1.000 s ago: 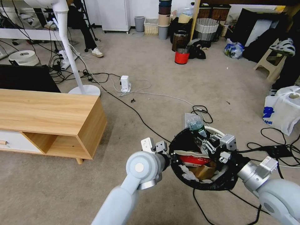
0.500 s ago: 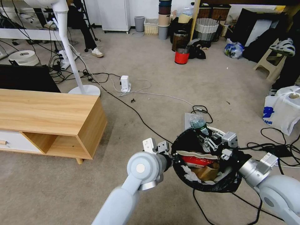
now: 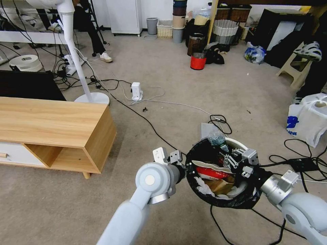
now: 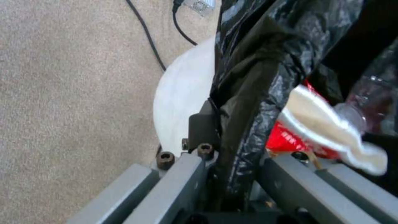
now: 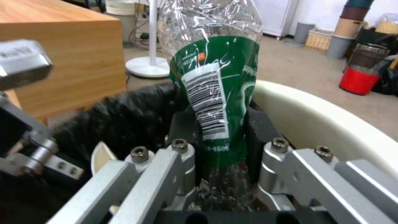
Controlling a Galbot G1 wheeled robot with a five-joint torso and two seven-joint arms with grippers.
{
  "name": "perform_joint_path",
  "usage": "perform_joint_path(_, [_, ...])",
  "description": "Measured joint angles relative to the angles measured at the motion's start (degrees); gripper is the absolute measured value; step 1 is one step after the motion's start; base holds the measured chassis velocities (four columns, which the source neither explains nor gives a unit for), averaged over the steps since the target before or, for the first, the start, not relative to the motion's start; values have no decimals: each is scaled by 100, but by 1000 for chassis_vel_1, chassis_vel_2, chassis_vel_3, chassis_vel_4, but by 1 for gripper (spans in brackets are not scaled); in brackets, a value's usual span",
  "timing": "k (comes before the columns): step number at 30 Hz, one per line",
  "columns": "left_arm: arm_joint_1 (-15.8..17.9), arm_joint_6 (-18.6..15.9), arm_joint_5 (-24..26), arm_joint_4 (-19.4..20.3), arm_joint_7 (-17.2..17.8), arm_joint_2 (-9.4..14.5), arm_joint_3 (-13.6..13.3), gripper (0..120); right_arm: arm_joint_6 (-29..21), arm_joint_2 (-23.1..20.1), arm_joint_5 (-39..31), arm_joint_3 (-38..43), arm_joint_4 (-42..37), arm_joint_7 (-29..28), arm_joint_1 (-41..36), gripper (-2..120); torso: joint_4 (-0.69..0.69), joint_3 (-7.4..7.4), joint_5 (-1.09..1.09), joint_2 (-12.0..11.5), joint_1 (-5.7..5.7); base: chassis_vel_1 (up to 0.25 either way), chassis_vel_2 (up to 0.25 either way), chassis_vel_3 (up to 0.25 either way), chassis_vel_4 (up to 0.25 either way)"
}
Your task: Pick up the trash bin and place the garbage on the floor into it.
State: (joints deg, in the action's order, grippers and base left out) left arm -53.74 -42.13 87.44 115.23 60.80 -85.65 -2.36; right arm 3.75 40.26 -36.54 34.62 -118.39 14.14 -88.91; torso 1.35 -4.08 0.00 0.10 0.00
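Trash bin (image 3: 238,142), white w/ black bag (image 3: 199,151) over the rim, is held up off the carpet (image 3: 177,78) in the near centre-right, between both arms. Left gripper (image 3: 186,166) is at the bin's left rim, fingers clamped on the rim + bag; left wrist view shows the black liner (image 4: 248,93) pinched between the two grey fingers (image 4: 182,183), white bin wall (image 4: 182,99) on the outer side. Right gripper (image 3: 229,157) reaches in from the right over the bin mouth, closed on a clear plastic bottle w/ green label (image 3: 218,139); right wrist view shows the bottle (image 5: 215,93) squeezed between its fingers (image 5: 166,168), standing roughly upright above the far part of the bin, cream rim (image 5: 323,115) just beside it. Inside the bin: red-white snack wrapper (image 3: 213,170), crumpled brown paper bag (image 3: 219,185), white tissues (image 3: 204,185). Wooden TV cabinet (image 3: 51,129) to the left, black cables (image 3: 296,160) on the floor at the near right, white shopping bag (image 3: 308,119) far right, red bucket (image 3: 198,62) well apart at the far side.
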Motion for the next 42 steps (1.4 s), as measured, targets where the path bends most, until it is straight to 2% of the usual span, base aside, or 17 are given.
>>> perform_joint_path(20, [-42, 0, 124, 117, -43, 33, 64, 0, 165, 108, 270, -255, 480, 145, 328, 18, 0, 0, 0, 0, 0, 0, 0, 0, 0])
perform_joint_path(24, [-44, 0, 106, 104, -55, 12, 65, 0, 144, 79, 270, -286, 452, 132, 343, 28, 0, 0, 0, 0, 0, 0, 0, 0, 0])
perform_joint_path(27, [-36, 8, 42, 43, -117, -30, 68, 0, 110, 21, 279, -349, 403, 114, 320, 44, 0, 0, 0, 0, 0, 0, 0, 0, 0])
perform_joint_path(30, [-34, 8, 37, 40, -124, -38, 71, 0, 109, -5, 287, -345, 393, 113, 307, 48, 0, 0, 0, 0, 0, 0, 0, 0, 0])
perform_joint_path(33, [-29, 8, 25, 7, -154, -66, 87, 0, 108, -74, 291, -330, 362, 135, 286, 68, 0, 0, 0, 0, 0, 0, 0, 0, 0])
perform_joint_path(36, [-29, 8, 22, 2, -157, -74, 91, 0, 108, -85, 291, -327, 360, 153, 285, 71, 0, 0, 0, 0, 0, 0, 0, 0, 0])
perform_joint_path(37, [-29, 8, 4, -6, -159, -88, 96, 0, 107, -108, 291, -319, 349, 182, 280, 79, 0, 0, 0, 0, 0, 0, 0, 0, 0])
perform_joint_path(38, [-28, 8, -7, -16, -165, -97, 101, 0, 106, -118, 291, -315, 339, 194, 277, 82, 0, 0, 0, 0, 0, 0, 0, 0, 0])
perform_joint_path(42, [-22, 8, -48, -55, -195, -127, 127, 0, 101, -145, 289, -301, 291, 241, 248, 87, 0, 0, 0, 0, 0, 0, 0, 0, 0])
